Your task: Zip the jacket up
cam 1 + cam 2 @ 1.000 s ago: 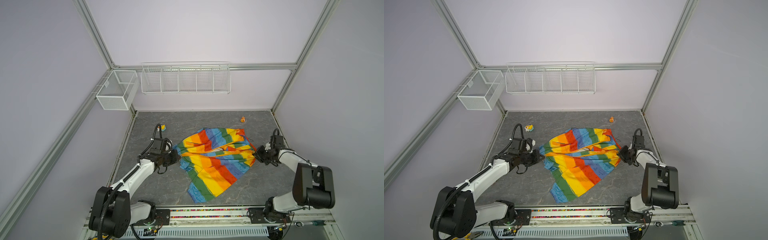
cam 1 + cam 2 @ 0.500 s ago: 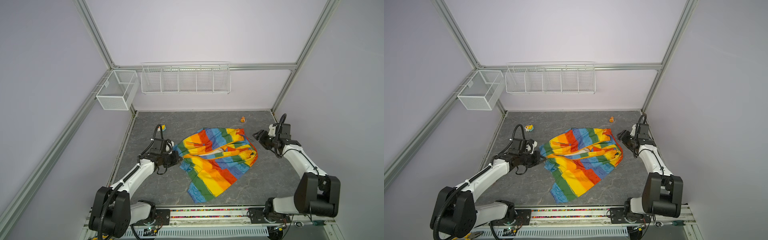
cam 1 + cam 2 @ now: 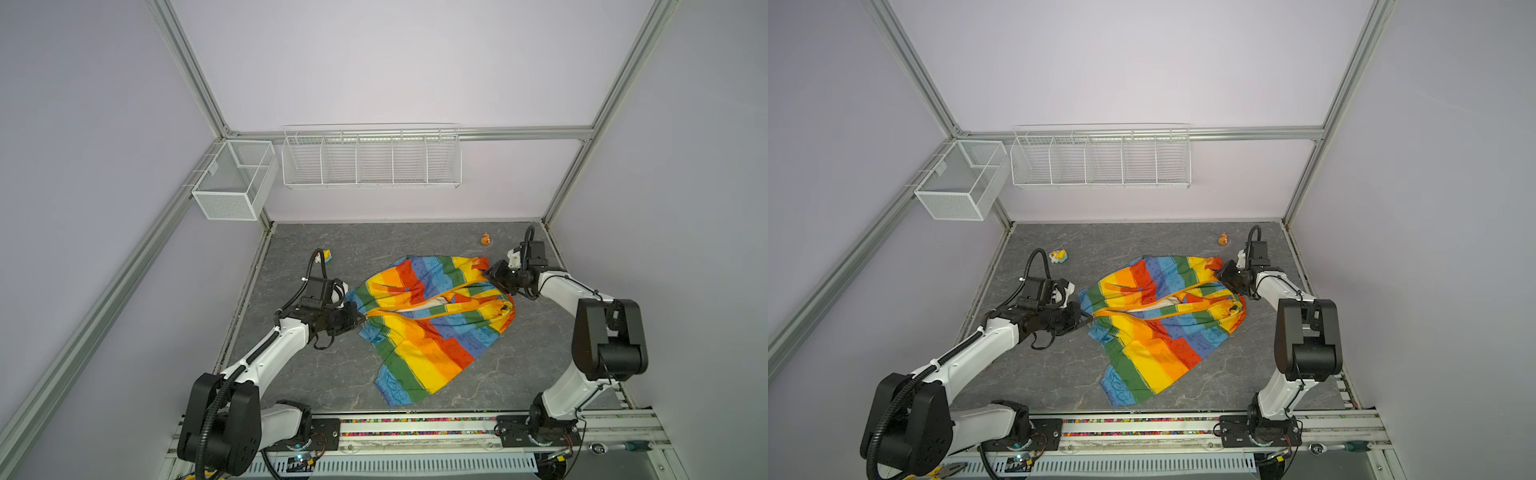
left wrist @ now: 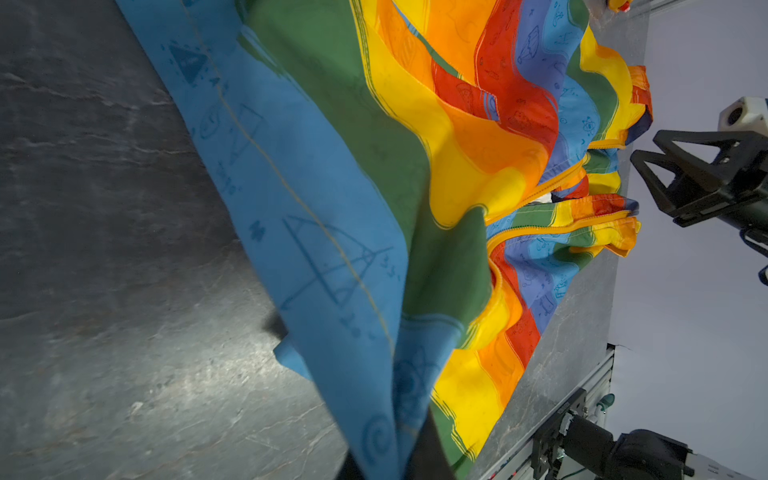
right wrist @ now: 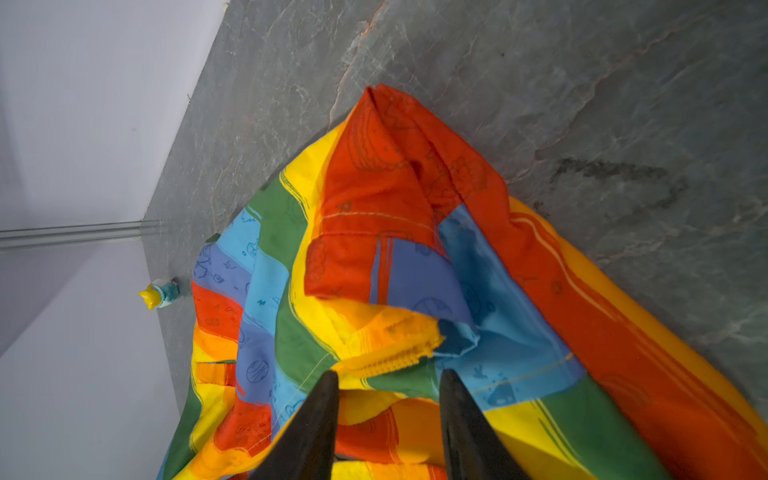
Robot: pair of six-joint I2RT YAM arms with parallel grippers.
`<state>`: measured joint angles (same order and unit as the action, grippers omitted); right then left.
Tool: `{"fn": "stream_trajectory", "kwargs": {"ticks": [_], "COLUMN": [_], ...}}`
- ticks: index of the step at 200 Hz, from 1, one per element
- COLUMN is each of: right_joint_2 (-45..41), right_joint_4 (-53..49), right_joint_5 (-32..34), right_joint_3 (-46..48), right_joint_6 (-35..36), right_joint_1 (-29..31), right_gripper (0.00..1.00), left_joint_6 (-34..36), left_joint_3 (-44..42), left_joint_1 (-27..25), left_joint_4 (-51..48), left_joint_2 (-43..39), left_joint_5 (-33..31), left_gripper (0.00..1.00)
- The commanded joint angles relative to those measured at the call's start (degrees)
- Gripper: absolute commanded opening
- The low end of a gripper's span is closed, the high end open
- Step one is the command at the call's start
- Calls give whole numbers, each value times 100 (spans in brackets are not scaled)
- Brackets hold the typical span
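Pinching the jacket (image 3: pixel 424 328) at its 9 o'clock edge: left gripper (image 3: pixel 360 320), pressed on cloth. Jacket lay crumpled on the table (image 3: pixel 415 245), front open. At 2 o'clock hung the right gripper (image 3: pixel 487 274), spread. You likely needed the zipper band (image 3: pixel 415 312) drawn taut before closing there.

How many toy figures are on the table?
2. One yellow-and-blue toy figure sits back left; an orange toy figure sits back right, beyond the jacket. The jacket could hide others.
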<state>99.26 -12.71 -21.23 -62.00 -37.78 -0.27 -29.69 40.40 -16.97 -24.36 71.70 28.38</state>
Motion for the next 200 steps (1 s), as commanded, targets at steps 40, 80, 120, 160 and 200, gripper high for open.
{"fn": "stream_trajectory", "kwargs": {"ticks": [40,80,120,160,200], "right_joint_2": [539,702,689,771,541], "right_joint_4": [345,392,502,550,220], "right_joint_5": [-36,-58,-56,-192,-202], "right_joint_3": [-338,-353,-243,-408,-556], "right_joint_6": [-233,-270,-278,-424,-343], "right_joint_1": [27,28,27,32,23], "right_gripper": [44,50,54,31,10], "left_joint_6": [95,95,95,104,122], "left_joint_3": [91,99,91,74,73], "left_joint_1": [27,27,28,27,27], "left_joint_4": [-51,-68,-78,-68,-111], "left_joint_2": [92,98,89,142,106], "left_joint_5": [53,62,52,45,4], "left_gripper": [0,0,0,0,0]}}
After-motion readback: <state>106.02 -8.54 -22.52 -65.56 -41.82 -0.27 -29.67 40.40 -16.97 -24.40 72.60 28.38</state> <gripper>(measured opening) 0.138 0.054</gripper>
